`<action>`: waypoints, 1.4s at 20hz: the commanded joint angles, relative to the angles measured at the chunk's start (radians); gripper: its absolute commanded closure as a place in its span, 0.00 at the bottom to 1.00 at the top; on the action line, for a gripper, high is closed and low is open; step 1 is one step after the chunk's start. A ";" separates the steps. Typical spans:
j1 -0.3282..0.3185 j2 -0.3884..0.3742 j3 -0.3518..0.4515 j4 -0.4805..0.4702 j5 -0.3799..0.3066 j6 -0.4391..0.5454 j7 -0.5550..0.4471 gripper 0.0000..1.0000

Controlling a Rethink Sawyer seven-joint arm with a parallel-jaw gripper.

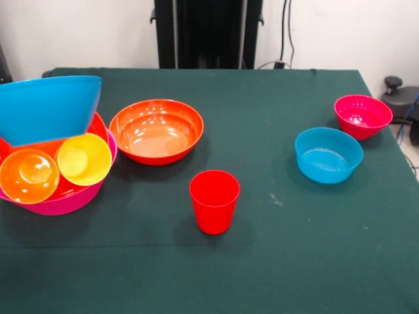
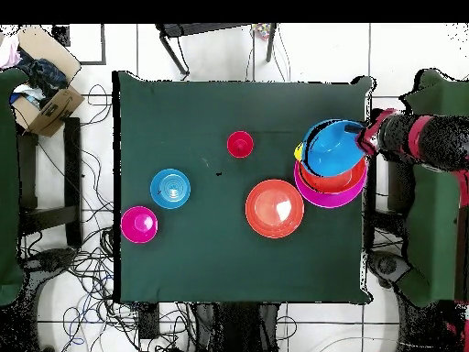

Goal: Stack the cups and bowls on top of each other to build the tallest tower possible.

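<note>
A large blue bowl (image 1: 49, 104) (image 2: 332, 145) stands tilted over a large pink bowl (image 1: 65, 201) (image 2: 311, 191). The pink bowl holds an orange-red bowl (image 1: 98, 127) (image 2: 334, 179). An orange cup (image 1: 28, 175) and a yellow cup (image 1: 84, 159) lie in that bowl. My gripper (image 2: 369, 137) shows only in the overhead view, at the blue bowl's rim. A second orange-red bowl (image 1: 156, 131) (image 2: 275, 208), an upright red cup (image 1: 214, 201) (image 2: 240, 144), a small blue bowl (image 1: 327, 155) (image 2: 170, 188) and a small magenta bowl (image 1: 363, 116) (image 2: 139, 224) stand apart on the green table. No light blue cup shows.
The red and black arm (image 2: 417, 139) reaches in across the table's edge beside the pink bowl. The black pedestal (image 1: 206, 33) stands behind the table. A cardboard box (image 2: 41, 87) and cables lie on the floor off the table.
</note>
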 commanded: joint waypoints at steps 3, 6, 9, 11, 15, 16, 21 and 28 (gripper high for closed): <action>0.062 0.035 -0.091 -0.046 -0.081 0.037 -0.269 1.00; 0.061 0.046 -0.091 -0.040 -0.085 0.025 -0.273 1.00; 0.054 0.057 -0.086 -0.026 -0.099 0.003 -0.302 1.00; 0.050 0.058 -0.088 -0.019 -0.103 -0.003 -0.295 1.00; 0.043 0.060 -0.093 -0.004 -0.106 -0.009 -0.277 1.00; 0.041 0.060 -0.092 0.000 -0.107 -0.010 -0.277 1.00; 0.035 0.051 -0.091 0.009 -0.108 0.003 -0.279 1.00; 0.030 0.049 -0.084 -0.003 -0.095 0.031 -0.285 1.00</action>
